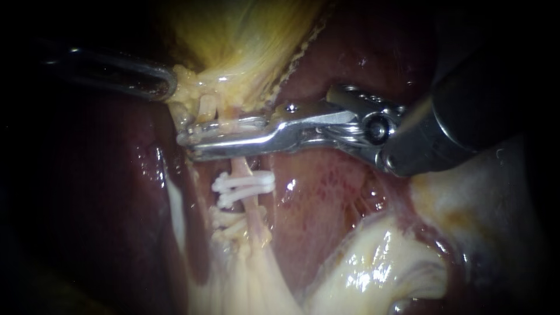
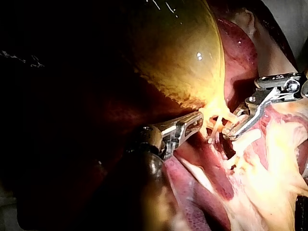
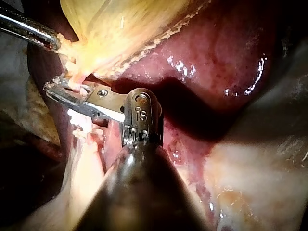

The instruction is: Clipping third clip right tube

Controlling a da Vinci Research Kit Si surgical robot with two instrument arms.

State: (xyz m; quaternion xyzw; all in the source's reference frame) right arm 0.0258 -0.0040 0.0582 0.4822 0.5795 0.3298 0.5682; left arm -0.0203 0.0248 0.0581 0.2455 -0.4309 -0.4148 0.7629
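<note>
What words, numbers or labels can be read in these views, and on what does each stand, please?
Liver, gallbladder, clips: no text.
Right instrument: a small stamped mark on its joint, too unclear to read.
Left instrument: no marks show.

Two instruments: the left instrument (image 1: 168, 86) and the right instrument (image 1: 185, 140). Two white clips (image 1: 245, 182) sit on one tube (image 1: 255, 217). One gallbladder (image 1: 245, 35), one liver (image 1: 350, 70).
</note>
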